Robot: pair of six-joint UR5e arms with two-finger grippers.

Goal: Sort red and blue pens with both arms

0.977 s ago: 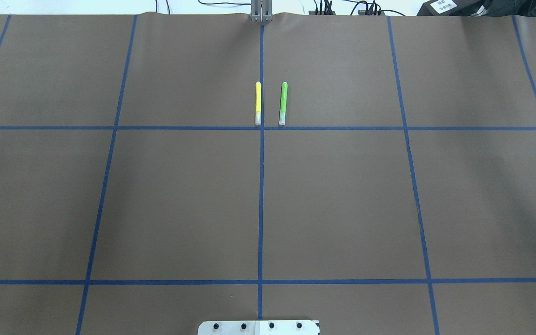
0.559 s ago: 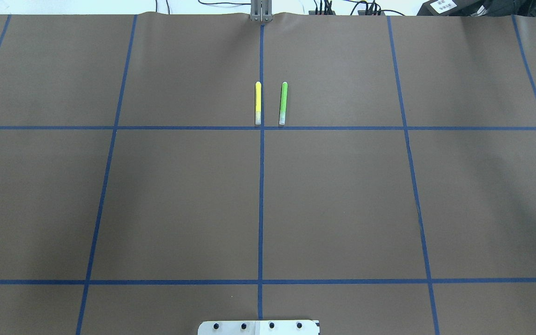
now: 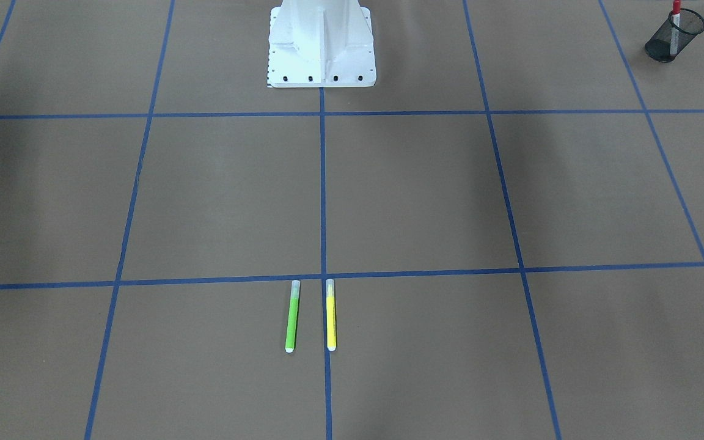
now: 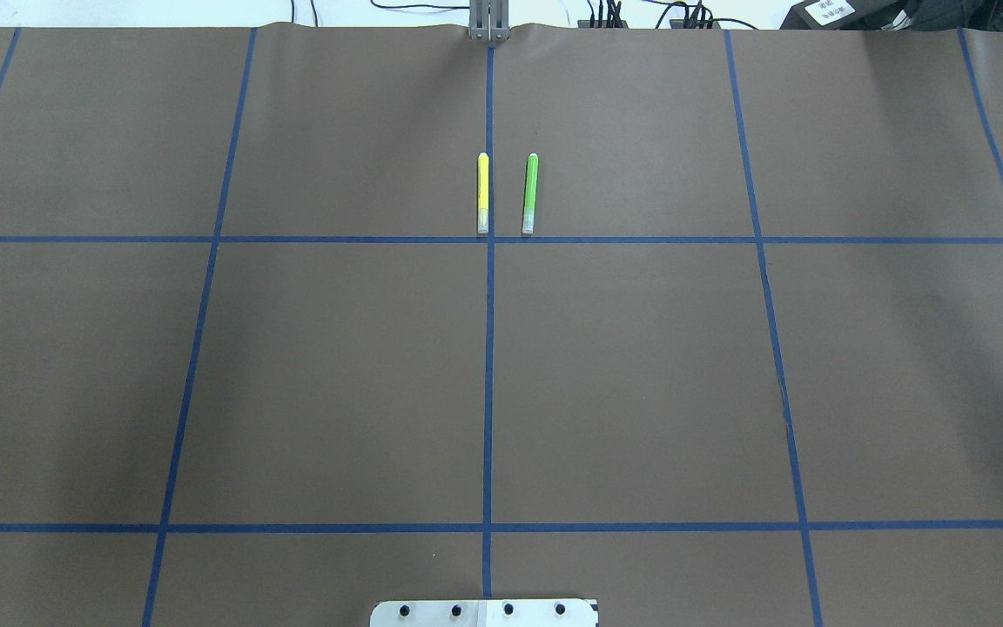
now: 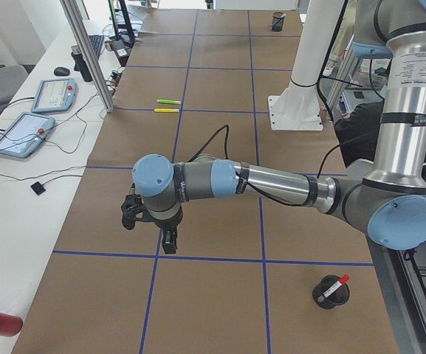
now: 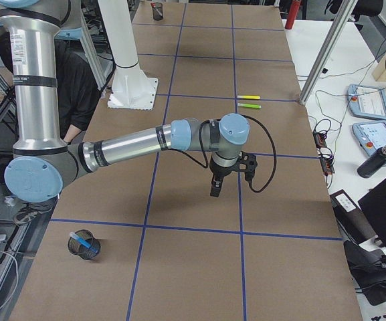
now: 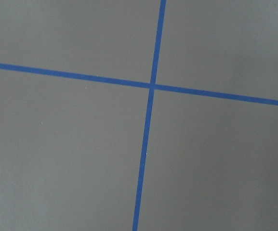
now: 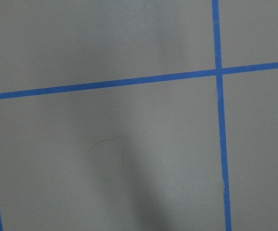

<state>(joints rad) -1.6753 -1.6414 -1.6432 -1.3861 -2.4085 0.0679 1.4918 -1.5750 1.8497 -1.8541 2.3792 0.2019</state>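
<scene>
The red pen (image 5: pixel 336 285) and blue pen (image 6: pixel 80 238) are stowed at 9 and 3 o'clock: sorting is judged done, retreat due; the jaws' state cannot be told.

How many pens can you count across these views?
4: yellow marker and green marker lie side by side on the table; red pen stands in one mesh cup, blue pen in a second mesh cup. More could be hidden.
</scene>
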